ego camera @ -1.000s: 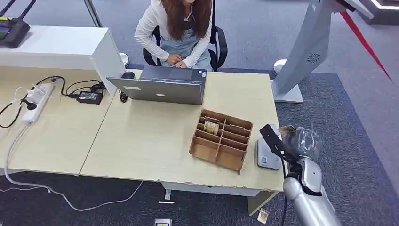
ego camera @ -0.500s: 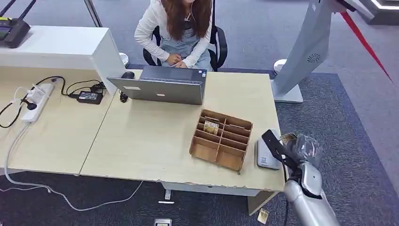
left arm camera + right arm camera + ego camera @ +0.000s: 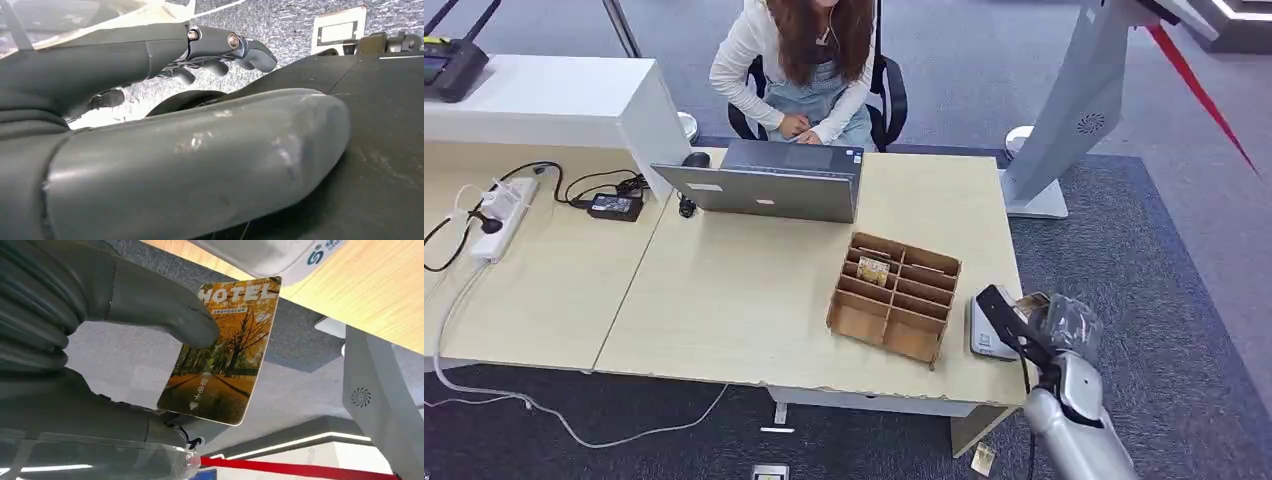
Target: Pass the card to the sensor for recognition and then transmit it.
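Note:
My right hand (image 3: 1066,322) hangs just off the table's right edge, beside the white card sensor (image 3: 986,334) that lies near the table corner. It pinches a hotel card (image 3: 220,352) printed with autumn trees between thumb and fingers; in the head view the card (image 3: 1031,301) pokes out toward the sensor's far right side. The right wrist view has the sensor (image 3: 260,252) just past the card's end, apart from it. My left hand (image 3: 175,160) hangs low with its fingers (image 3: 220,47) loosely spread and nothing in them.
A cardboard divider box (image 3: 894,297) with a card (image 3: 873,270) in one slot stands left of the sensor. A person (image 3: 804,60) sits behind a laptop (image 3: 769,185). A grey kiosk (image 3: 1074,100) stands at right. Another card (image 3: 982,458) lies on the carpet.
My right hand with the card has sunk and drawn slightly nearer to me, staying beside the sensor's right edge. Nothing else has moved.

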Robot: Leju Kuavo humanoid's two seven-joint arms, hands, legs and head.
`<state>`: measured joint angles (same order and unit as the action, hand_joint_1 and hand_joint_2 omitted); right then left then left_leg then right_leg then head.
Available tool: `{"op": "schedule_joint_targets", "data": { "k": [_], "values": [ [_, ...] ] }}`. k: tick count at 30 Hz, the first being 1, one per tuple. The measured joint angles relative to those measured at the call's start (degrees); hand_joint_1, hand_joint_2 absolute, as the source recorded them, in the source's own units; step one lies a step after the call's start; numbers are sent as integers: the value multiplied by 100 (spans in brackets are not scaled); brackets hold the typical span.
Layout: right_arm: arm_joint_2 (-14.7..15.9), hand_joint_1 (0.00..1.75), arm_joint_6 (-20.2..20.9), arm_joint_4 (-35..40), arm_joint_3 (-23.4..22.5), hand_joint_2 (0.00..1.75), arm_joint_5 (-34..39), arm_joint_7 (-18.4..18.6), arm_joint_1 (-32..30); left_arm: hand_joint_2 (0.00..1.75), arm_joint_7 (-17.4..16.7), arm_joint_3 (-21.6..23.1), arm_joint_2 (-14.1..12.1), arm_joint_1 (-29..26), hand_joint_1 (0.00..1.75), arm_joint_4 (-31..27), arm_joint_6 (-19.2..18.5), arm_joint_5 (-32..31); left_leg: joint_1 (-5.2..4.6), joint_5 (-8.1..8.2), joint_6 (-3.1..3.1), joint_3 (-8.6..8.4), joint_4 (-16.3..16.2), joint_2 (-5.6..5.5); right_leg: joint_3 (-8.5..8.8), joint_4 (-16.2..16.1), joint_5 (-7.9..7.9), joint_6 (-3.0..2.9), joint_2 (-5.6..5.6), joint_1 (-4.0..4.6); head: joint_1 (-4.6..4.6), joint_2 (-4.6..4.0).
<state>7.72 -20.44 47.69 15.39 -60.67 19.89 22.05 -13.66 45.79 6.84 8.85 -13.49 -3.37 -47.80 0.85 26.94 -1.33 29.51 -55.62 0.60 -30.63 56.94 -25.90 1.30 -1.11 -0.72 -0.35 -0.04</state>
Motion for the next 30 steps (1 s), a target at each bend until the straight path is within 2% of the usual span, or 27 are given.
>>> {"op": "schedule_joint_targets", "data": {
  "k": [10,14,17,19,22,30],
  "values": [
    [-26,175,-129,-129,-7,175,146,-140,66,0,0,0,-2,8,0,0,-20,-52,0,0,0,0,0,-1,1,0,0,0,0,0,0,0],
    [-24,175,-282,-90,-85,175,677,-539,123,0,0,0,0,11,0,0,-33,-118,0,0,0,0,0,0,2,0,1,1,0,0,0,0],
    [-37,175,-253,228,-149,175,1200,-1100,145,0,2,0,0,4,0,0,-33,-125,0,0,0,2,0,0,4,1,1,1,0,0,0,0],
    [-112,175,-256,473,-149,175,1290,-1209,211,0,7,0,0,3,0,0,-33,-116,0,-1,0,2,1,0,9,3,2,1,1,1,0,0],
    [-405,175,-251,932,-72,175,1150,-817,458,0,57,0,-2,7,0,0,-33,-74,1,-5,-5,0,1,6,3,6,2,-1,5,2,0,0],
    [-973,175,-212,2151,571,175,1233,-1161,1003,0,107,0,18,-22,0,0,-4,-52,6,-8,-9,0,2,6,4,9,2,-1,5,6,0,0]
  ]
}}
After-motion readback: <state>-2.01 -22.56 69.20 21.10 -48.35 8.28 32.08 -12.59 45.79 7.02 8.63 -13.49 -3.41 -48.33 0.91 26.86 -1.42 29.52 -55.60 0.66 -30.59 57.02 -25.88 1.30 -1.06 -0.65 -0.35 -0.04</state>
